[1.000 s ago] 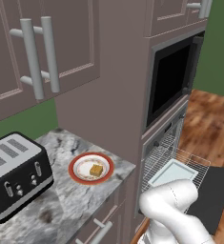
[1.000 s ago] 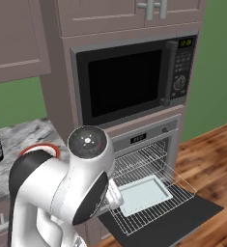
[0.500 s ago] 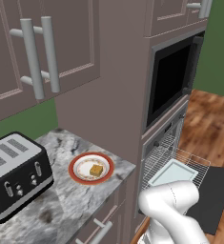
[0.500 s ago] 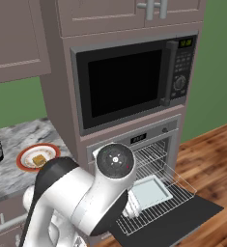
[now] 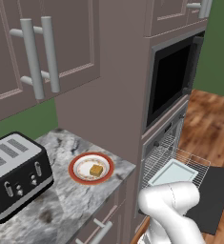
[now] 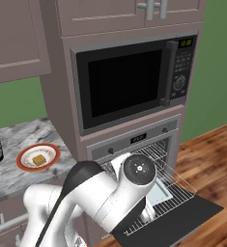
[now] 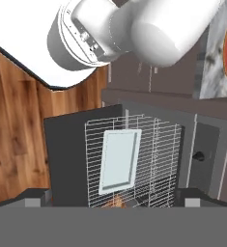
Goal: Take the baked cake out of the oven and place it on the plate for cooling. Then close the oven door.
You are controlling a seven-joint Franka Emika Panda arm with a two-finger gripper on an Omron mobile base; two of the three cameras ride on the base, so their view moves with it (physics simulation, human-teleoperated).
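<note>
Cake [image 5: 96, 170] sits on the plate [image 5: 77, 163], a small golden block near the middle of the orange-rimmed dish on the counter [image 5: 61, 209], so I judge the first half of the job done. What is left is the oven door [image 5: 217, 190], which lies folded down flat in front of the oven [image 6: 134, 144], with a wire rack [image 5: 180, 159] pulled out over it and a pale baking tray [image 5: 174, 172] resting on that rack.

My hand looks straight down on the tray and rack from above; my fingers are spread wide and carry nothing. The next move, as I see it, calls for pushing the rack back into the cavity if it would foul the door, then getting under the free edge of the door and swinging it up until it shuts.

My fingertips themselves are cut off at the bottom of the hand view, and my own arm hides the hand in both base views. The door's bar handle I cannot make out. A small orange patch beneath the rack is too blurred to name.
</note>
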